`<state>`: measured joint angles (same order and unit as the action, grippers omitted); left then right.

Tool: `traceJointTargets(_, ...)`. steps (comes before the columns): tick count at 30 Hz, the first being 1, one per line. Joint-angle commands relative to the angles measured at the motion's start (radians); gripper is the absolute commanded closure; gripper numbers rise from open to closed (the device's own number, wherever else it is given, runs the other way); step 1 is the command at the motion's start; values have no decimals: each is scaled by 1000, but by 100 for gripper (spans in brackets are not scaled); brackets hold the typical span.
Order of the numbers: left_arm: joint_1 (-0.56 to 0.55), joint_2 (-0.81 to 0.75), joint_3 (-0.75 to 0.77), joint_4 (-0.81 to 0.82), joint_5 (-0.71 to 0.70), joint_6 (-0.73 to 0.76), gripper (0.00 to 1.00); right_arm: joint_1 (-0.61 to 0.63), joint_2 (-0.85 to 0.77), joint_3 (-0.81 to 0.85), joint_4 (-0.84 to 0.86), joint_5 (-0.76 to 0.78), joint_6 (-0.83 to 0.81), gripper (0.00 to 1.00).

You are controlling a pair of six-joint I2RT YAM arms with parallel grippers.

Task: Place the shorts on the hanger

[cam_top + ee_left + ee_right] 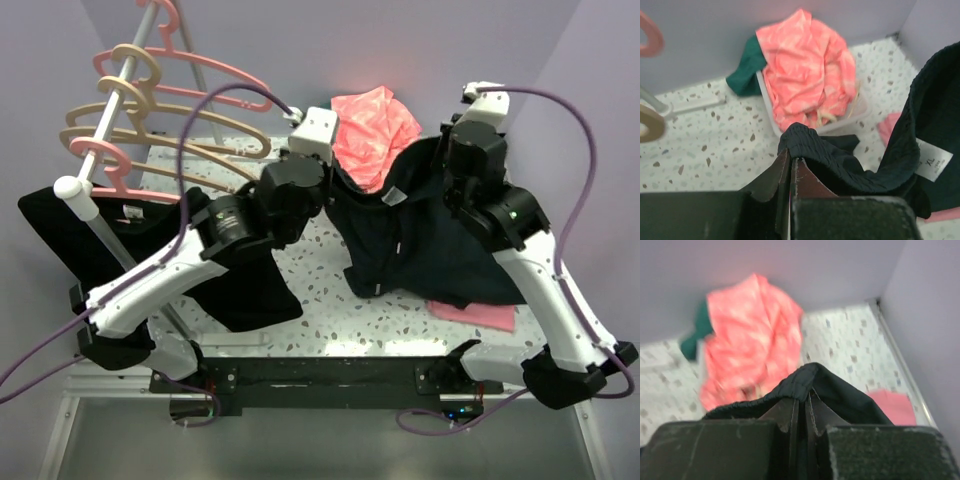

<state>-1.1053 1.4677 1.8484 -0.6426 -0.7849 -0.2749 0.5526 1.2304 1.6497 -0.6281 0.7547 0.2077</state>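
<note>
1. Presently both claws are clamped on the shorts (420,240). The left gripper (790,167) has its jaws pressed together on the ribbed waistband. The right gripper (802,410) is likewise closed on a fold of the same dark fabric.
2. Location: the shorts hang spread between the two grippers, right of centre. Their lower part lies on the table (320,300), with the near edge over a pink cloth (475,313).
3. Step in hand, as judged: lifting and spreading the garment. It is not yet on the hanger (200,115).
4. Next move, as judged: open both grippers and let go of the shorts. Putting them on one of the beige hangers would come later. Which beige hanger is meant cannot be told.
5. Edges and room:
   - The salmon-pink garment (375,130), heaped in its tray, sits just behind the shorts. A trailing hem could snag it.
   - Pink hangers (215,70) are interleaved with the beige ones, so access to any single hanger is tight.
   - A black T-shirt (60,225) hangs at the rack below the hangers.
   - The left arm lies across the direct route leftward.
   - Walls stand close at the rear and on the right.
   - Open tabletop shows in the middle, toward the near edge.
</note>
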Motion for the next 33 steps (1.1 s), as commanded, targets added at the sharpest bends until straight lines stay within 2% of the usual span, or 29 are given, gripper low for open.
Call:
traceJointTargets(1, 53, 20, -297, 112, 203, -105, 100, -155, -49, -213, -114, -201, 142, 100)
traceJointTargets(2, 55, 43, -336, 135, 211, -122, 100, -175, -51, -317, -101, -236, 165, 100)
traceJointTargets(4, 64, 68, -441, 207, 243, -142, 100, -201, -45, -410, -58, -314, 185, 98)
traceJointTargets(5, 68, 89, -466, 228, 265, -161, 100, -201, -33, -483, -45, -334, 196, 95)
traceJointTargets(8, 74, 120, -526, 282, 300, -175, 100, -203, -9, -559, -41, -388, 223, 84)
traceJointTargets(9, 73, 126, -537, 290, 305, -173, 95, -204, -14, -573, -33, -426, 225, 79)
traceJointTargets(10, 74, 129, -540, 290, 306, -169, 82, -201, -22, -583, -27, -439, 229, 63)
traceJointTargets(12, 73, 123, -549, 300, 323, -156, 67, -203, -52, -596, -18, -472, 246, 50)
traceJointTargets(13, 73, 108, -569, 308, 334, -144, 51, -201, -61, -593, -18, -517, 249, 42)
traceJointTargets(16, 73, 70, -615, 334, 363, -124, 30, -200, -85, -553, -38, -583, 268, 36)
traceJointTargets(18, 65, 49, -639, 331, 384, -109, 24, -201, -113, -524, -32, -618, 262, 36)
traceJointTargets(22, 1, -9, -689, 345, 365, -64, 21, -200, -172, -466, 25, -719, 259, 35)
traceJointTargets(24, -37, -15, -713, 340, 346, -75, 21, -201, -177, -394, 89, -849, 210, 32)
traceJointTargets(25, -47, -24, -724, 336, 340, -101, 21, -201, -163, -361, 114, -897, 197, 28)
traceJointTargets(28, -60, -64, -808, 385, 351, -139, 22, -201, -96, -223, 249, -1104, 160, 27)
traceJointTargets(33, -93, -168, -998, 529, 398, -158, 24, -186, 67, -12, 462, -1304, 193, 32)
